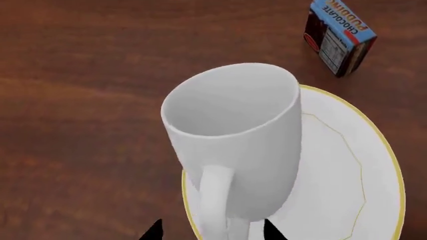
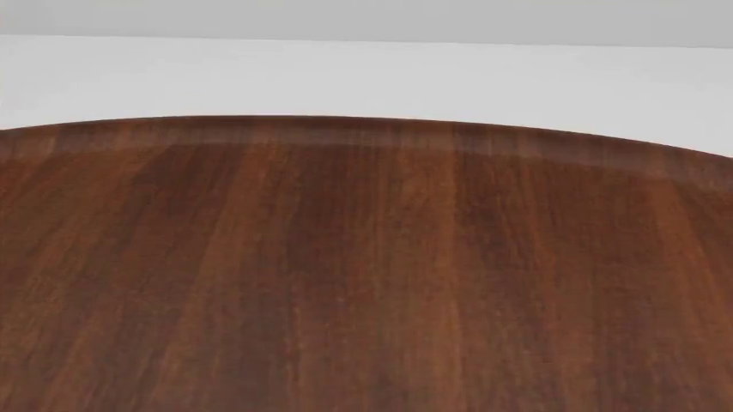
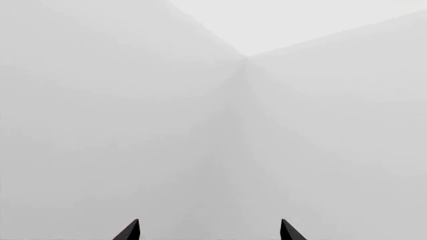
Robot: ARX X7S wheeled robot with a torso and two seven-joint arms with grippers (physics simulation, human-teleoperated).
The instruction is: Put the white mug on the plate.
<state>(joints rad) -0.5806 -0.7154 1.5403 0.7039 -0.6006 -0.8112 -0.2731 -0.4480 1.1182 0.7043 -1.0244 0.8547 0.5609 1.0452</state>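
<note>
In the left wrist view the plain white mug (image 1: 233,130) appears to rest upright on the near edge of the round white plate (image 1: 347,170) with a thin golden rim; its base is hidden. My left gripper (image 1: 213,231) straddles the mug's loop handle (image 1: 217,200). Its dark fingertips (image 1: 155,231) stand apart on either side of the handle with a gap to it. My right gripper (image 3: 209,231) is open and empty, facing bare white walls. Neither gripper, mug nor plate shows in the head view.
A chocolate pudding box (image 1: 339,36) stands on the dark wooden table (image 1: 80,100) just beyond the plate. The head view shows only the round wooden tabletop (image 2: 343,283) with its far curved edge and the white floor behind.
</note>
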